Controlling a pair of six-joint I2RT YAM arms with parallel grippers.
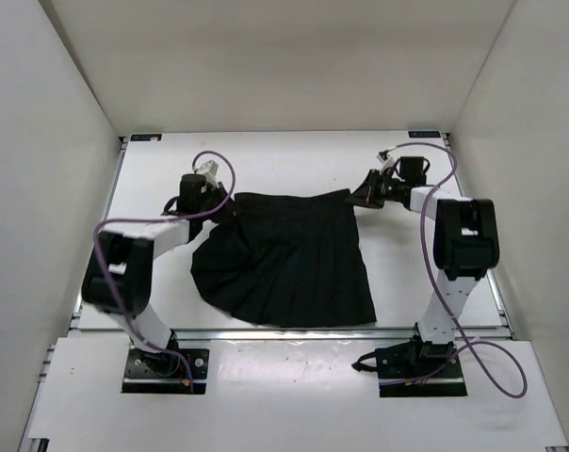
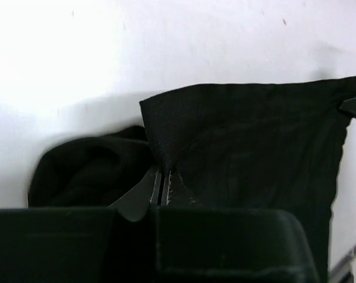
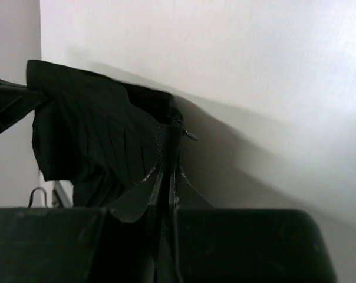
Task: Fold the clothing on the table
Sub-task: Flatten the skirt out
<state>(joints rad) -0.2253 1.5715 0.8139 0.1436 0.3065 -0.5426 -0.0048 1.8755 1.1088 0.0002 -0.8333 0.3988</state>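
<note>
The black pleated skirt (image 1: 289, 264) lies on the white table (image 1: 266, 160), mostly on the near half. Its narrow waistband runs along the far side and its flared hem spreads toward the near edge. The left gripper (image 1: 224, 201) sits at the waistband's left corner. Its wrist view shows the fingers (image 2: 137, 200) clenched together on a pinch of the fabric, which rises from them in a narrow fold. A loose bunch of cloth lies just to the left of that pinch. The right gripper (image 1: 358, 196) sits at the opposite corner of the waistband, its jaws likewise clamped tight on the band's edge. The waistband stretches fairly straight between the two grips, and in the wrist views it stands up from the surface, casting a shadow on the white top. The skirt's left side is rumpled and curves outward. Its right side lies flatter, with the pleats showing.
</note>
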